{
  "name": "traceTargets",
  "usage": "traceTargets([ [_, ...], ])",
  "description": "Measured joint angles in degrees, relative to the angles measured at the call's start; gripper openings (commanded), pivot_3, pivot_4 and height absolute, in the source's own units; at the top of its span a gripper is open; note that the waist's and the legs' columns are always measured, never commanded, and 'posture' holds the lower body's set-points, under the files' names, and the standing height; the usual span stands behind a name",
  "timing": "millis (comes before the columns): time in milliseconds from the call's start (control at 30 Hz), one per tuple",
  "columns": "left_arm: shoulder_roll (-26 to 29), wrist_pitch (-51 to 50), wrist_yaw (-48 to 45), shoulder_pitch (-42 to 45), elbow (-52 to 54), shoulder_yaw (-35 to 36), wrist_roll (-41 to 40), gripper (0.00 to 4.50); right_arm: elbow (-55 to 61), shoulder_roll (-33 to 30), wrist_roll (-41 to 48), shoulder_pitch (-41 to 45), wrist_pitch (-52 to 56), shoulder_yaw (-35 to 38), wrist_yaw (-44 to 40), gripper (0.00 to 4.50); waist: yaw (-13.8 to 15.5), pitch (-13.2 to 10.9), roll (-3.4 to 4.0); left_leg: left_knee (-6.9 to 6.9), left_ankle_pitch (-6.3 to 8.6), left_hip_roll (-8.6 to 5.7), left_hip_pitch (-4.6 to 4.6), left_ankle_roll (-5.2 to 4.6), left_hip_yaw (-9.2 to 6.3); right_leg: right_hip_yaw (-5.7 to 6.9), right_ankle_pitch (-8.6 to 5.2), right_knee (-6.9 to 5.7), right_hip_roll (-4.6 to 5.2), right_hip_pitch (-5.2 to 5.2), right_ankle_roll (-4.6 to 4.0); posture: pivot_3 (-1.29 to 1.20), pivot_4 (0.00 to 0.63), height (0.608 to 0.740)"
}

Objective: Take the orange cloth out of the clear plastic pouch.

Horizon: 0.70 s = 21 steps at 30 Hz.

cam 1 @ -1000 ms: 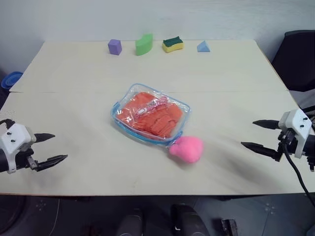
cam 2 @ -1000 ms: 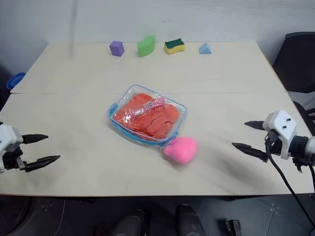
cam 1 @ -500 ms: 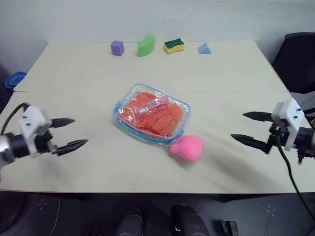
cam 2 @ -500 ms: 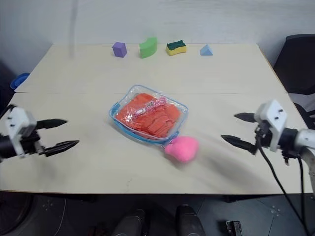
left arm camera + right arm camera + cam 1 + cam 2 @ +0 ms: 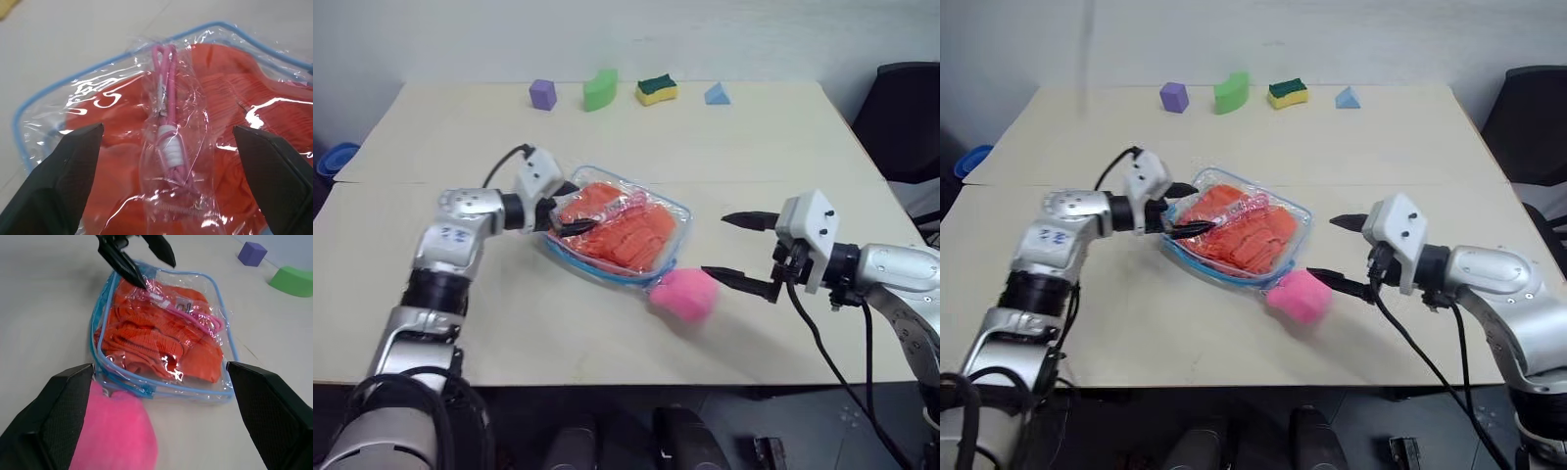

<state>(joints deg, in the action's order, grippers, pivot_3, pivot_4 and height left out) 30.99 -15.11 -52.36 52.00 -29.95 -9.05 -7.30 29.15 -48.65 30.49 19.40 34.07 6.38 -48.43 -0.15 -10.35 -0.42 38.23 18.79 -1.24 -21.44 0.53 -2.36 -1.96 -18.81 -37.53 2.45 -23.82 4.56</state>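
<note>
You have a pale tabletop under a plain wall, with a purple block, green block, sponge and blue wedge lined up along the top of the left eye frame. At frame center lies the pouch, flat, with the cloth inside it. A pink toy touches the pouch's lower right corner. Your left gripper sits at the pouch's left edge with its fingers spread, one over the plastic. Your right gripper hovers at center right, fingers wide apart, its lower finger just beside the toy.

In the left wrist view, both fingers stand wide at the lower corners of the frame, with the pouch's film and a small pink item in a wrapper between them, over the orange cloth. Whether they touch the film, you can't tell.

In the right wrist view, the pouch fills the middle, the toy sits lower left, and the left gripper's fingers show at top left over the pouch rim.

You look to be at the approach: nothing is gripped, the cloth is fully inside. Next you'll likely need one gripper pinning the pouch while the other finds the opening; I can't see whether the zipper is open.
</note>
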Motion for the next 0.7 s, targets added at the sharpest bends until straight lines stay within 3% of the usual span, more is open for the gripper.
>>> traceTargets([
  [233,-3.41,6.85,0.85,4.49,-12.53,-1.05,4.7,2.31,0.99,0.16,-0.23,0.15,0.96,-0.43,3.02,4.5,0.17,-0.06,-0.09,0.08,-0.02,-0.01,-0.04,0.0,-0.01,0.01,0.0,0.0,0.03,-0.02,0.0,0.0,0.15,0.74],
  [467,-3.5,7.85,-1.44,4.07,-12.83,0.1,4.81,0.15,1.2,0.62,-0.46,0.21,0.91,-1.0,4.35,4.5,0.11,-0.06,-0.09,0.09,-0.02,-0.01,-0.04,0.01,-0.02,0.0,0.0,-0.09,0.03,-0.02,0.0,0.0,0.15,0.74],
  [700,2.54,-1.04,2.94,-3.19,-1.71,9.08,1.0,0.02,0.3,1.42,-1.15,2.71,0.6,-3.3,3.23,4.5,-0.4,-0.06,-0.11,0.04,-0.05,0.03,-0.04,0.06,-0.02,-0.07,0.0,-0.2,-0.01,-0.15,0.0,0.0,0.15,0.74],
])
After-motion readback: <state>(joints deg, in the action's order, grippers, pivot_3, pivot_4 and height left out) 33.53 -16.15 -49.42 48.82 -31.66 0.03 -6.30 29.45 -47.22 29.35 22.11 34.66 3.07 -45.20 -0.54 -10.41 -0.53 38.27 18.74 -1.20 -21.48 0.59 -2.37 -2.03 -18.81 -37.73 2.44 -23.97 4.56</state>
